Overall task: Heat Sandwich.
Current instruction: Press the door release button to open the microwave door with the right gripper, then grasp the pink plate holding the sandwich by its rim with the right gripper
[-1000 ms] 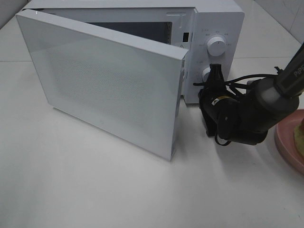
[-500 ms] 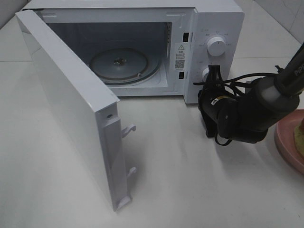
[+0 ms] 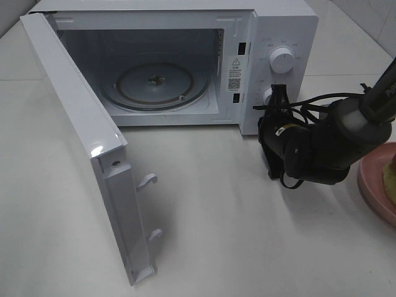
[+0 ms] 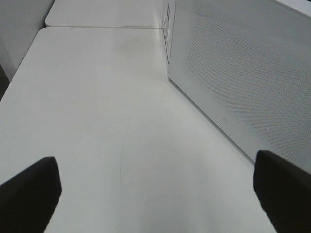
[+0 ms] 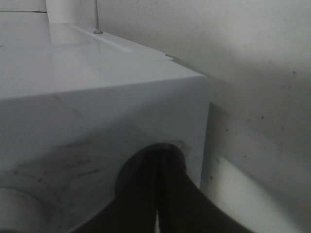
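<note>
Table: white; it is carrying the microwave along its far edge and the plate at its right edge.
Microwave: its cavity is showing, so I am judging the opening step all but finished.
Door: it is hanging wide toward the table's left edge, latch hooks facing out; I am minding not to sweep an arm into it.
Turntable: it is lying bare inside.
Plate: pink, only partly in view.
Right pincer: my jaws are pressed together, gripping nothing, tips at the lower knob; whether they are touching it I cannot tell. I am planning to back straight off without turning it, then rise before crossing the plate's rim.
Left pincer: it is gaping fully, empty, hovering near the door's outer face.
Sandwich: it is resting on the plate, well apart from both pincers; only a yellow-green sliver is showing, so I am expecting soft layers needing a light squeeze.
</note>
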